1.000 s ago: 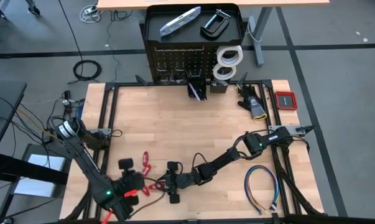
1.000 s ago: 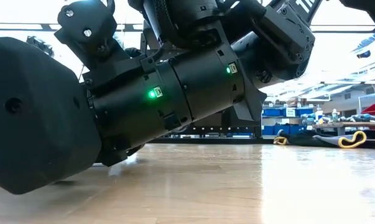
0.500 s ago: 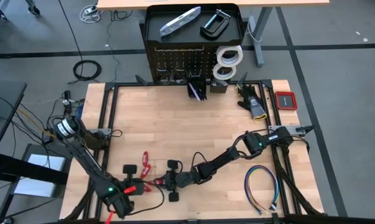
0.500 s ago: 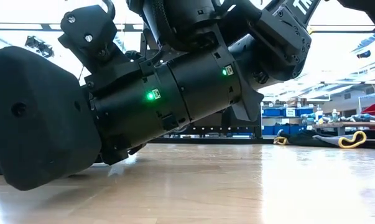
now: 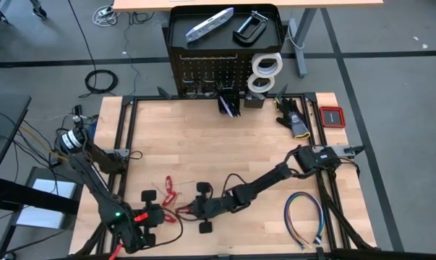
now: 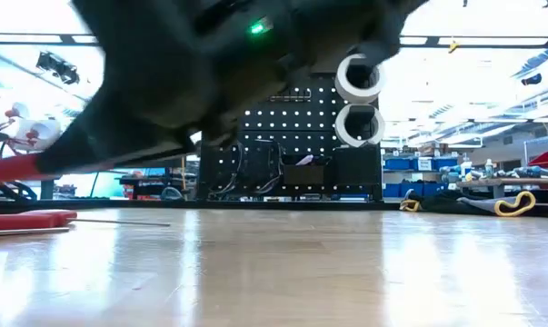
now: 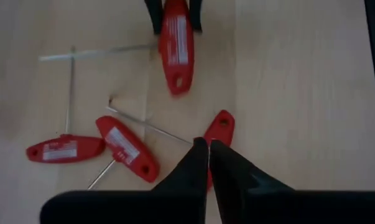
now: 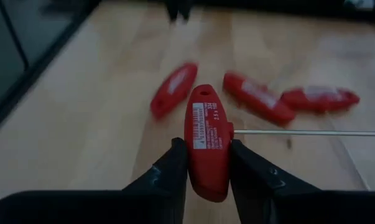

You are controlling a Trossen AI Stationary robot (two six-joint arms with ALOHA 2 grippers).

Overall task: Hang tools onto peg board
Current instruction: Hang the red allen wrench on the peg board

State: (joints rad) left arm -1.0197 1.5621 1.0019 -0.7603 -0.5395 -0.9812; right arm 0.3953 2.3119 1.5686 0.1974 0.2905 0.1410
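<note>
Two tools [image 5: 228, 25] in peg board [image 5: 203, 72] top tray.

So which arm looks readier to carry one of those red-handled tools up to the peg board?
The right: its hand already grips a red T-handle key. The left hand is shut, holding nothing.

You get bright overhead light, glare on the counter [image 6: 346, 272] low down, and a motion-blurred arm

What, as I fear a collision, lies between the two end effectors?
Loose red-handled keys on the table, in both wrist views, between left end effector and right end effector, which grips another.
</note>
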